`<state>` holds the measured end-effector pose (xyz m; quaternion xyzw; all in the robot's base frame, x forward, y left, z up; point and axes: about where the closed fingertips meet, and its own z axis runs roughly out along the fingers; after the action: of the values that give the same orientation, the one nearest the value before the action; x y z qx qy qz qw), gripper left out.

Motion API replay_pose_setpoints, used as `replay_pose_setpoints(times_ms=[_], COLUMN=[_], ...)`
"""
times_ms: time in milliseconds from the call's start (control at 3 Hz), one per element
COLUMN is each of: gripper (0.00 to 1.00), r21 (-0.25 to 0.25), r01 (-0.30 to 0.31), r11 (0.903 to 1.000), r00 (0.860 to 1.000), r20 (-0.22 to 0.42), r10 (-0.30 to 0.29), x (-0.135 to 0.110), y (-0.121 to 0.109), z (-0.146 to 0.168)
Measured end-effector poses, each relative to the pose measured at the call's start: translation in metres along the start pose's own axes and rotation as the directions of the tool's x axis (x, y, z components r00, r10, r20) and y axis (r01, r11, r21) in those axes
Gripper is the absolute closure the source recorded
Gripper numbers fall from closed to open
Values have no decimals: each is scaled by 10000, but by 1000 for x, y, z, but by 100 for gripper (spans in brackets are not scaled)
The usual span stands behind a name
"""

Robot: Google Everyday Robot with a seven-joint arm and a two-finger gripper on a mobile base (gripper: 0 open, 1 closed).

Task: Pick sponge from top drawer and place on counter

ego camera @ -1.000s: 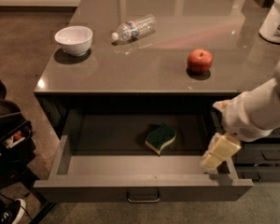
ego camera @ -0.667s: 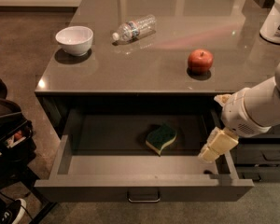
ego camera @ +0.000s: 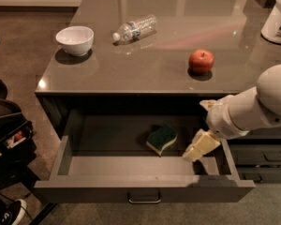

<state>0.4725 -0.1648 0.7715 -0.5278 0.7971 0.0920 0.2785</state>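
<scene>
The sponge (ego camera: 161, 139), dark green on top with pale yellow foam below, lies on the floor of the open top drawer (ego camera: 131, 191), right of its middle. The drawer's front panel carries a small metal bar handle (ego camera: 144, 199). My gripper (ego camera: 196, 149) hangs over the right part of the drawer, just to the right of the sponge and apart from it. The white arm reaches in from the right edge. The glossy grey-brown counter (ego camera: 145, 64) lies above the drawer.
On the counter stand a white bowl (ego camera: 75, 40), a clear plastic bottle lying on its side (ego camera: 133, 28), a red apple (ego camera: 201, 61) and a white container (ego camera: 277, 20) at the far right. Narrower dark drawers (ego camera: 267, 158) sit at the right. Dark gear (ego camera: 7, 139) stands on the floor at the left.
My gripper has moved a little to the left and lower into the drawer, closer to the sponge. The sponge has not moved.
</scene>
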Motion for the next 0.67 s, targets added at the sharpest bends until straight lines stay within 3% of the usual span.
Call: replay_pose_setpoints(times_ms=[333, 667], gripper=[0, 0], r21=[-346, -325], r01=[47, 41], r11=[9994, 9995], r00=[9986, 9985], r20=[537, 541], r10=[-29, -24], x=[-9, -9], y=[-4, -4], z=[34, 34])
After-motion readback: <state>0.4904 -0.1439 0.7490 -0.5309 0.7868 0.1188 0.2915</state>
